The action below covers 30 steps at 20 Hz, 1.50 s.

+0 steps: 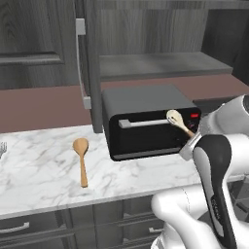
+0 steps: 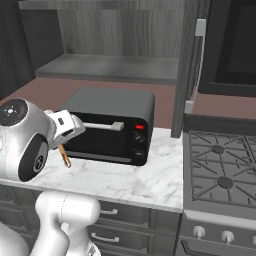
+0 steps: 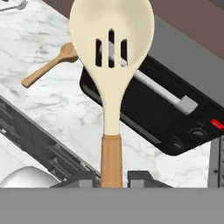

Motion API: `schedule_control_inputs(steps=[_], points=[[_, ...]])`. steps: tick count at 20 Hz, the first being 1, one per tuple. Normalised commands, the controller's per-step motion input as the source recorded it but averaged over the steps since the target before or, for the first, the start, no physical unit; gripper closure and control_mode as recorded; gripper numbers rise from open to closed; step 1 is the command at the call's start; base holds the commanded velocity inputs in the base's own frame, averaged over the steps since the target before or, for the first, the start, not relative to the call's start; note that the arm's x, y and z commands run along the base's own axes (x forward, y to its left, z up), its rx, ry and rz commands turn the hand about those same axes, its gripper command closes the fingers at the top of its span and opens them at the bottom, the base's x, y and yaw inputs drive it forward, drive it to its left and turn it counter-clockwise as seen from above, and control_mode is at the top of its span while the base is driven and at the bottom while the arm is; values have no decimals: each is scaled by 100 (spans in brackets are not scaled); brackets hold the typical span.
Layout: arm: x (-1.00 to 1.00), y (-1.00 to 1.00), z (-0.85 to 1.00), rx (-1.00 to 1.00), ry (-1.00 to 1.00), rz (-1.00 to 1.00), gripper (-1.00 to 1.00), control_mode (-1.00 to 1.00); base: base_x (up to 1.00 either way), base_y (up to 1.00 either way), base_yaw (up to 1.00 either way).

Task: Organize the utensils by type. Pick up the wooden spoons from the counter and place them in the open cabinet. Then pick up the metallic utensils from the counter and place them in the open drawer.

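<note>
In the left base view we find the gripper (image 1: 187,141) clenched on the cream-bowled wooden spoon (image 1: 178,121), raised in front of the black toaster oven (image 1: 146,121); the brown wooden spoon (image 1: 81,160) lies on the counter (image 1: 39,170) to the left, below the open cabinet (image 1: 160,63). In the right base view the spoon's handle end hangs below the gripper (image 2: 64,145). In the hand view the fingers (image 3: 142,178) grip the orange-brown handle, with the slotted bowl uppermost.
</note>
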Motion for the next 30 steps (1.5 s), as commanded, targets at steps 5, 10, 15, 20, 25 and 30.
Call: schedule_control_inputs(steps=[5,10,15,20,25,30], points=[[12,0,97,0,-44,0,100,-100,0,0,0],[44,0,76,0,-35,0,100,-100,0,0,0],[73,-1,58,0,-21,0,100,-100,0,0,0],[84,-12,50,0,-4,0,100,-100,0,0,0],[87,-18,57,0,13,0,100,-100,0,0,0],[94,-3,28,-1,11,0,100,-100,0,0,0]])
